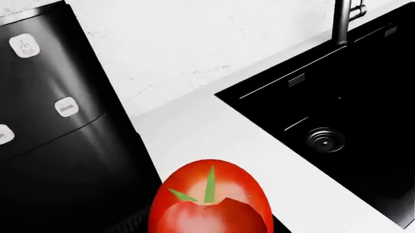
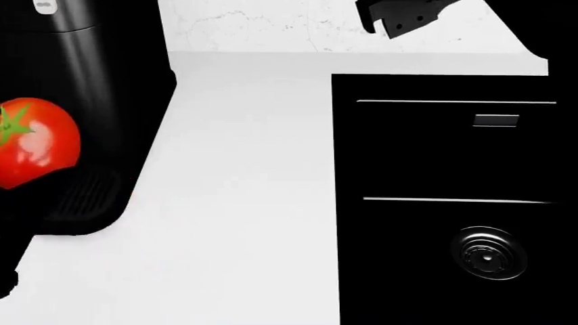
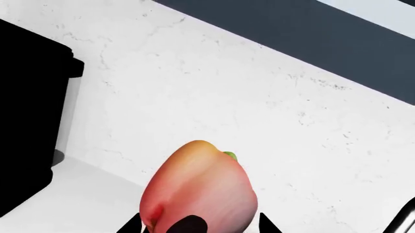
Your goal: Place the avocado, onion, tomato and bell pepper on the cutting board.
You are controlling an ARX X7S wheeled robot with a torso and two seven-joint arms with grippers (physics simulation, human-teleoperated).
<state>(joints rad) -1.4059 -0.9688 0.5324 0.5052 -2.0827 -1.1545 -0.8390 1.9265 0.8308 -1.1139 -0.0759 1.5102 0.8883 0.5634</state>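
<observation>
At the far left of my head view the tomato (image 2: 34, 142) hangs in the air in front of a tall black appliance (image 2: 81, 81) that stands at the counter's (image 2: 243, 203) left edge. In my left wrist view the same tomato (image 1: 211, 199) fills the near edge, its green cap turned toward the camera. My left gripper itself does not show clearly in any view, so I cannot tell how its fingers stand, though the tomato sits right where they would be.

The white counter runs between the appliance and the black sink (image 2: 451, 203), which is set into its right part, with a round drain (image 2: 488, 252) in the basin. A faucet (image 1: 347, 19) rises at the sink's back edge against the white marbled wall (image 3: 227, 97).

To the right, my right gripper (image 3: 198, 225) is clamped on the bell pepper (image 3: 199, 187): dark fingertips (image 3: 133, 224) press against its lower sides. The pepper is held up in front of the wall, well above the counter.
</observation>
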